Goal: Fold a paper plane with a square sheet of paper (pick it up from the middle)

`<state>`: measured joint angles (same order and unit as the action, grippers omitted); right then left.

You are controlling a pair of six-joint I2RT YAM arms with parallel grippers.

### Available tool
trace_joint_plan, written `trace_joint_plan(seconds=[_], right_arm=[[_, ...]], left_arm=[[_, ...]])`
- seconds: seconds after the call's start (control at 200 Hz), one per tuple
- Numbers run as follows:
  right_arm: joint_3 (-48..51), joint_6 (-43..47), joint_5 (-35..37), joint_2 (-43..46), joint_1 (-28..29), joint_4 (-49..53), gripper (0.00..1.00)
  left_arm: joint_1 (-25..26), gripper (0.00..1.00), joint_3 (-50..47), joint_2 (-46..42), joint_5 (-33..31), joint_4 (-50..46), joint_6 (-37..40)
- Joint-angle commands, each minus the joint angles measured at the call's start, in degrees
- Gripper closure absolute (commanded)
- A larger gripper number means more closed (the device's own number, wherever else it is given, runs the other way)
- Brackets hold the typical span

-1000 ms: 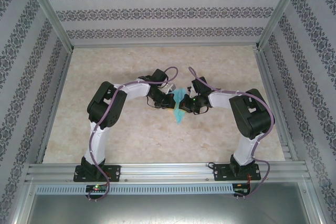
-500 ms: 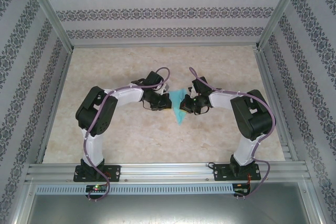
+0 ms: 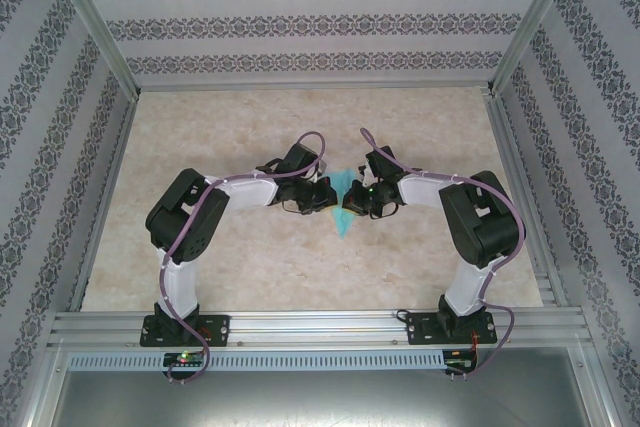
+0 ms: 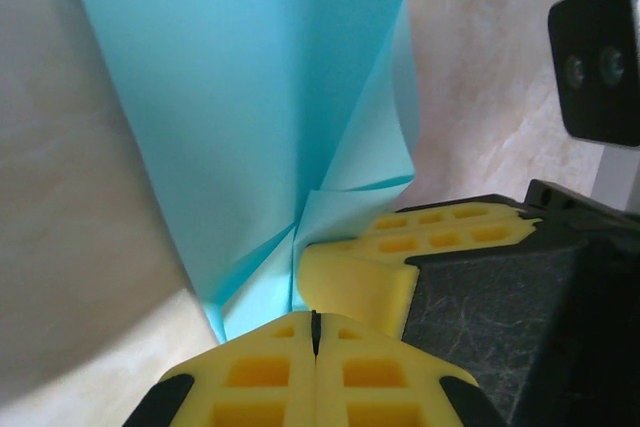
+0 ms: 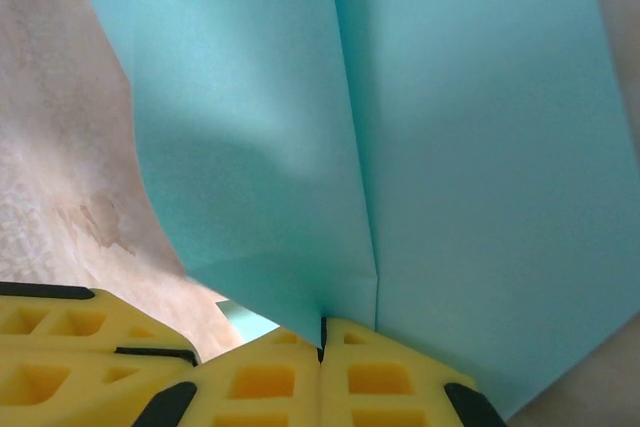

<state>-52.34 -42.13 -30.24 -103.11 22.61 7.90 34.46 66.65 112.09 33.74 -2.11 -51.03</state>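
Left gripper (image 3: 318,197) is pressing its yellow pads (image 4: 260,372) together with no gap, pinching the lower edge of the blue paper sheet (image 3: 343,209). In the left wrist view the sheet is running up from the seam toward 12 o'clock. Right gripper (image 3: 360,199) is also squeezing fully closed on the sheet, with a creased fold entering its seam in the right wrist view.

In the top view the two grippers are facing each other, the left one sitting at 9 o'clock of the sheet, the right one at 3 o'clock, tips almost meeting. The sheet is sitting between them at the middle of the marble table (image 3: 250,267), folded lengthwise, its narrow pointed end pointing toward 6 o'clock. Cannot tell if that end is touching the table. A black camera block (image 4: 598,57) is showing at 2 o'clock in the left wrist view.
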Motion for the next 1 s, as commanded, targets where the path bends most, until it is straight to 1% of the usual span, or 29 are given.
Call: trace_joint_plan(seconds=[0.0,0.135,0.33,0.42,0.719,0.859,0.994], right_arm=[[0.44,-0.67,0.92,1.38,-0.02,0.97,0.98],[0.52,-0.67,0.92,1.5,-0.02,0.89,0.98],[0.39,-0.66,0.72,1.6,-0.06,1.0,0.97],[0.31,-0.67,0.55,1.61,-0.08,1.02,0.97],[-0.05,-0.96,-0.08,1.86,-0.11,0.74,0.97],[-0.17,-1.73,-0.96,2.21,0.31,-0.08,0.97],[-0.53,-1.17,-0.18,2.01,0.28,1.13,0.97]], left_arm=[[0.64,0.96,-0.77,1.61,-1.23,2.53,-1.18],[0.58,0.97,-0.83,2.4,-2.29,2.27,-0.88],[0.69,0.99,-0.79,4.16,-1.69,2.97,-1.04],[0.7,1.0,-0.82,4.27,-2.28,1.71,-0.42],[0.62,1.0,-1.1,4.43,-4.45,-1.57,2.41],[0.53,1.0,-0.78,5.63,-3.72,-1.56,2.91],[0.52,1.0,-0.38,5.21,-3.59,-1.93,3.45]])
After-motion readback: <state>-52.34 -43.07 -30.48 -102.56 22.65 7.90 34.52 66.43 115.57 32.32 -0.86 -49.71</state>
